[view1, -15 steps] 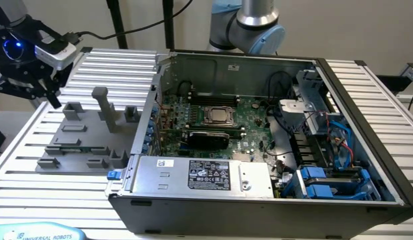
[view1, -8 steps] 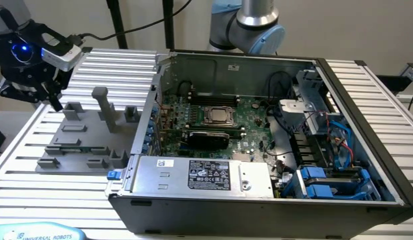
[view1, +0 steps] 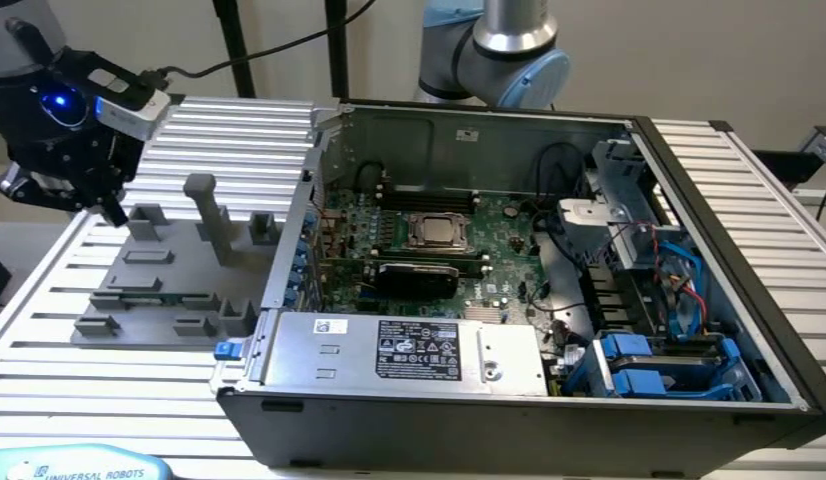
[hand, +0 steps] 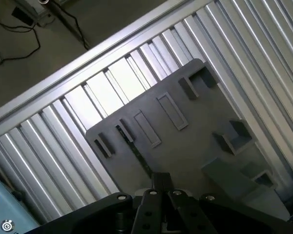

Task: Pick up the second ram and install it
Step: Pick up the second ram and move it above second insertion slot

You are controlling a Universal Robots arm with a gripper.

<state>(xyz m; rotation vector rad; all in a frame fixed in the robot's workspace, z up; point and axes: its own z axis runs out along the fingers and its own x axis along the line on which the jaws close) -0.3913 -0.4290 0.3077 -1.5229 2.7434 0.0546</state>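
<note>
Nearest you in the exterior view, the open computer case (view1: 520, 410) sits on the slatted tabletop (view1: 66, 380). Its power supply (view1: 400, 352) is at the front and the motherboard (view1: 440, 235) lies behind it. Just beside the case, on the exterior view's left, is the grey fixture plate (view1: 186, 275). The second ram (view1: 157, 297) stands on edge in one of the plate's near slots, a thin green strip. Farther back, your end effector (view1: 106, 205) hangs over the plate's far corner, well apart from the ram. It is shut, with nothing in it.
</note>
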